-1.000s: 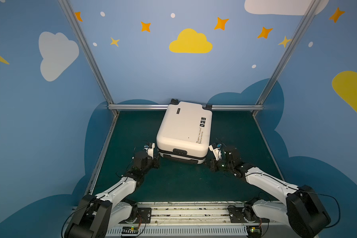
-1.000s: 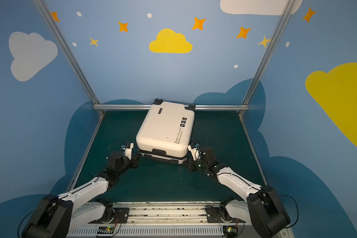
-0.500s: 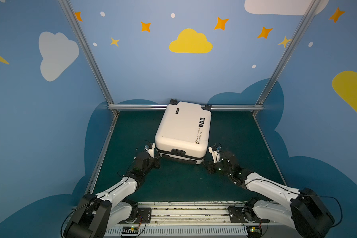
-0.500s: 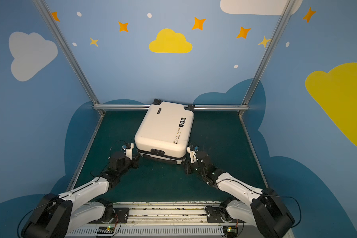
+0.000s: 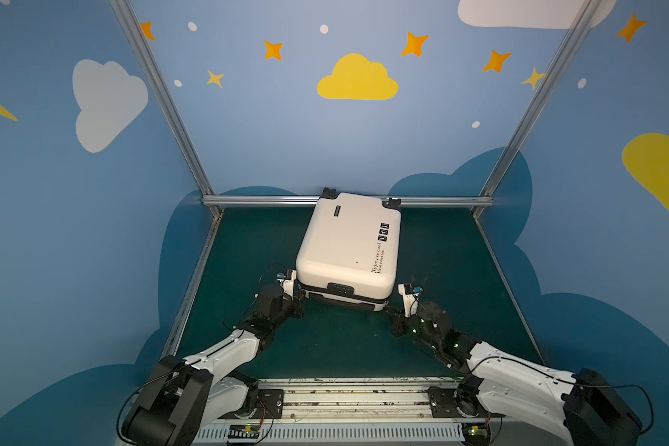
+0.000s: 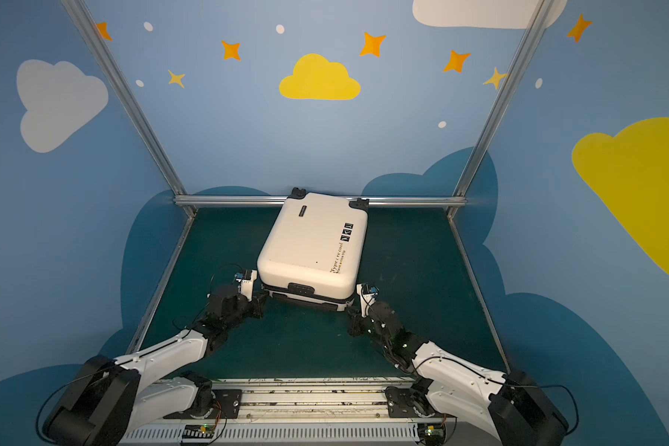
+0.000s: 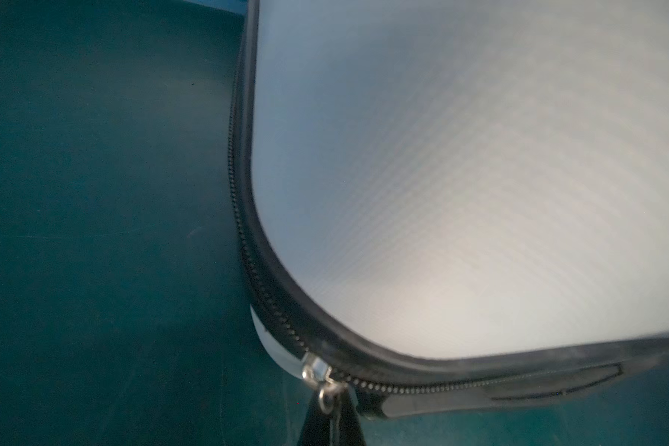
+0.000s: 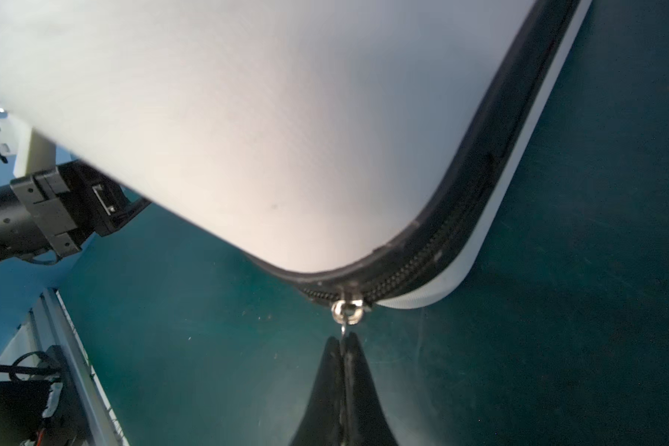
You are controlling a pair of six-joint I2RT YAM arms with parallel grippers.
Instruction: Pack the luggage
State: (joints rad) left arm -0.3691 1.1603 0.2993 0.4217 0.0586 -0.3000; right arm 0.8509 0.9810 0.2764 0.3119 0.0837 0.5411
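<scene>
The luggage (image 5: pixel 348 247) (image 6: pixel 313 247), a cream-white hard-shell case with a black zipper band, lies flat on the green mat in both top views, its wheels against the back rail. A dark gap shows along its near edge. My left gripper (image 5: pixel 301 299) (image 6: pixel 263 300) is at the near left corner. In the left wrist view that gripper (image 7: pixel 331 405) is shut on the pull of a silver zipper slider (image 7: pixel 317 370) below the shell (image 7: pixel 460 173). My right gripper (image 5: pixel 389 311) (image 6: pixel 350 309) is at the near right corner. There it (image 8: pixel 342 338) is shut on the other zipper pull (image 8: pixel 346 309).
An aluminium frame rail (image 5: pixel 267 200) runs along the back of the green mat (image 5: pixel 344 347), with blue walls close on three sides. The arms' mounting rail (image 5: pixel 344 397) lies along the near edge. My left arm's wrist (image 8: pixel 47 216) shows under the shell in the right wrist view.
My right arm has sunk and drawn back toward the near edge, its gripper staying at the luggage's near right corner. The left arm and the luggage have barely moved.
</scene>
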